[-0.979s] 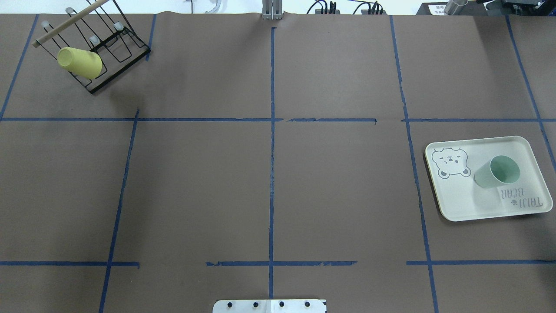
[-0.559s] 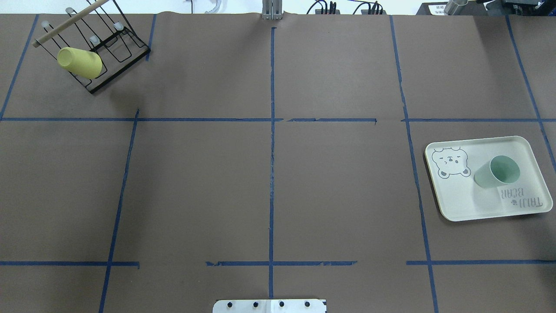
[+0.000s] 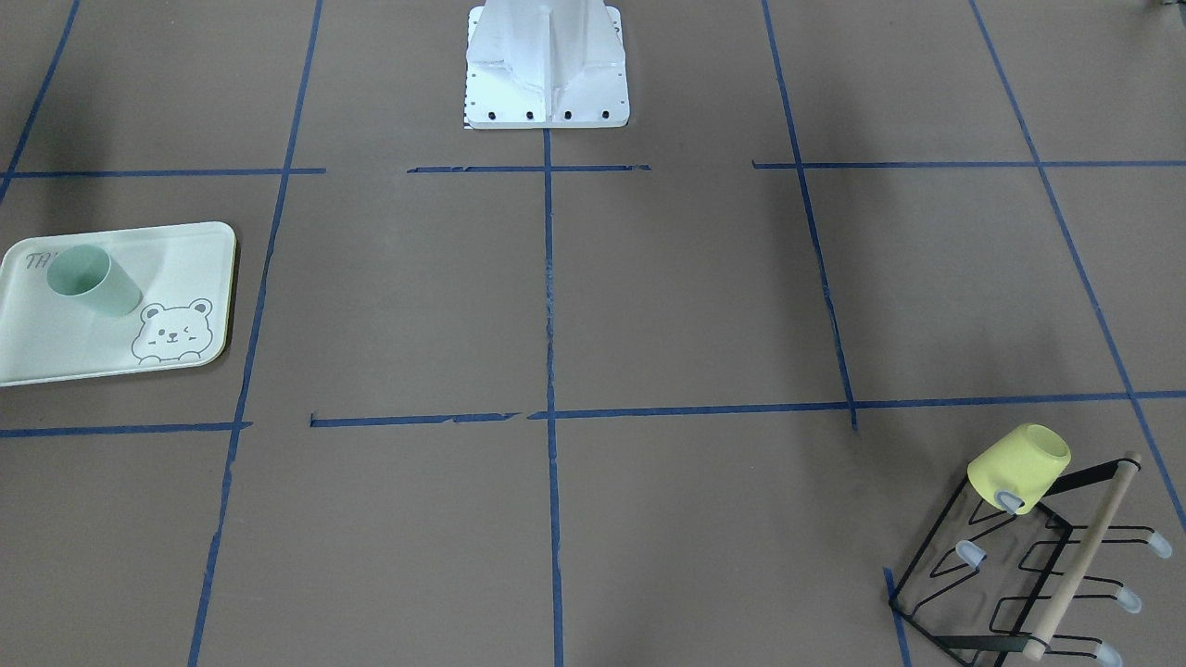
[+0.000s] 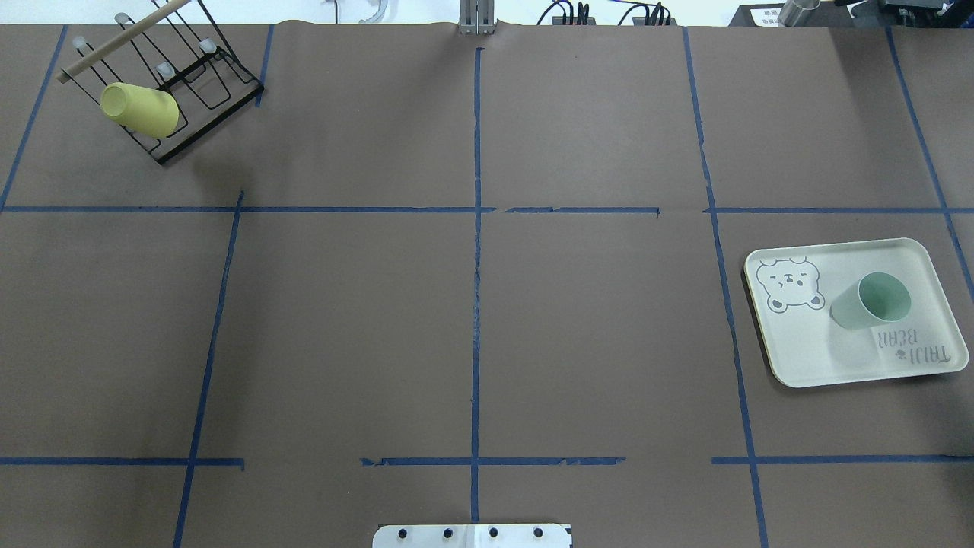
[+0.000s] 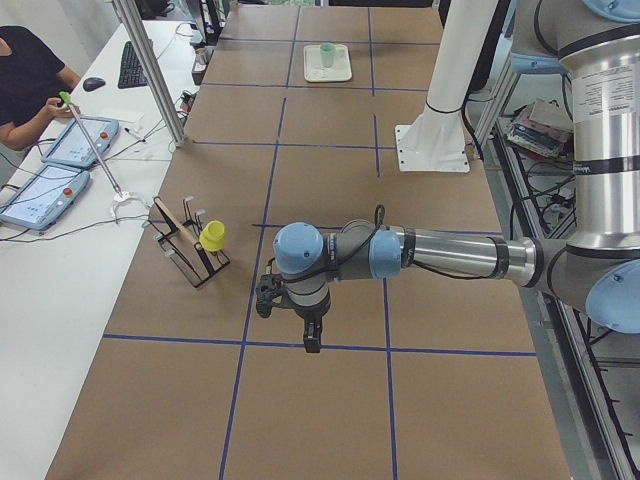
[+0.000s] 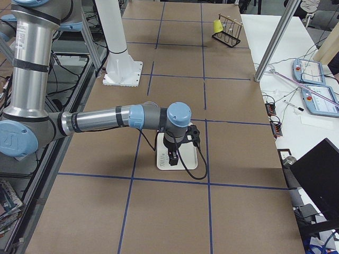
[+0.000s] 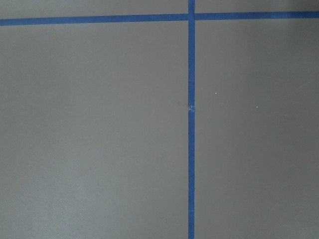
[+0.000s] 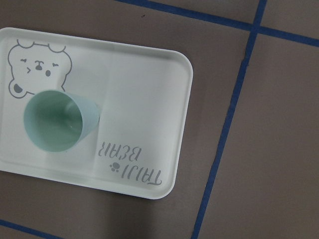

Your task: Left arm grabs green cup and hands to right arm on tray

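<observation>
The green cup [image 4: 871, 301] stands upright on the tray [image 4: 806, 350] at the table's right, next to the bear drawing. It also shows in the front view [image 3: 93, 281] and in the right wrist view [image 8: 57, 127], open end up and empty. The right gripper [image 6: 172, 157] hangs above the tray [image 6: 189, 163], apart from the cup; I cannot tell if it is open or shut. The left gripper [image 5: 306, 340] hangs over bare table on the robot's left; I cannot tell its state. Neither gripper shows in the overhead, front or wrist views.
A yellow cup [image 4: 141, 110] sits on a black wire rack [image 4: 205, 76] at the far left corner. The robot's white base [image 3: 547, 69] stands at the near middle edge. Blue tape lines cross the brown table. An operator [image 5: 25, 80] sits beside the table.
</observation>
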Robot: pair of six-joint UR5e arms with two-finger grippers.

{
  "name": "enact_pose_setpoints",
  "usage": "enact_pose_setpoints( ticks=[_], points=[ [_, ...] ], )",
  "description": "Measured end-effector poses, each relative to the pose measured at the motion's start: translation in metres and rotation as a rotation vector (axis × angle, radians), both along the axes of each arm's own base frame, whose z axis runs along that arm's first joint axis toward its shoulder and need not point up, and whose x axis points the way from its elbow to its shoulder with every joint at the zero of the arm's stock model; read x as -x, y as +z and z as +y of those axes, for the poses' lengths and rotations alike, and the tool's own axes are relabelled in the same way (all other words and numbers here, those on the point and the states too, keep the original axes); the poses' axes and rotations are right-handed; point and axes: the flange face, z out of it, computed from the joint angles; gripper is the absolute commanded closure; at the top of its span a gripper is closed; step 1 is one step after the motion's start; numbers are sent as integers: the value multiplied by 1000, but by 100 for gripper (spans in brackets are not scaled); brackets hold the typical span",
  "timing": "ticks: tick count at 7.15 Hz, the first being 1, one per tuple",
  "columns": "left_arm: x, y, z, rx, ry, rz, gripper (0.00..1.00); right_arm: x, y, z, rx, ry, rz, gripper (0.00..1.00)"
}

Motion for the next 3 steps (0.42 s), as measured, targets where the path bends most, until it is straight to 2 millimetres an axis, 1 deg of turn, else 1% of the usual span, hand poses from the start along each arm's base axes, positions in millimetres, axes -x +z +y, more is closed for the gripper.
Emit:
enact_pose_setpoints(
  ticks=[3],
  points=[
    [-1,-4,-1,-4,-1,2,0,0,-1,0,-1,0,-1,0]
  ],
)
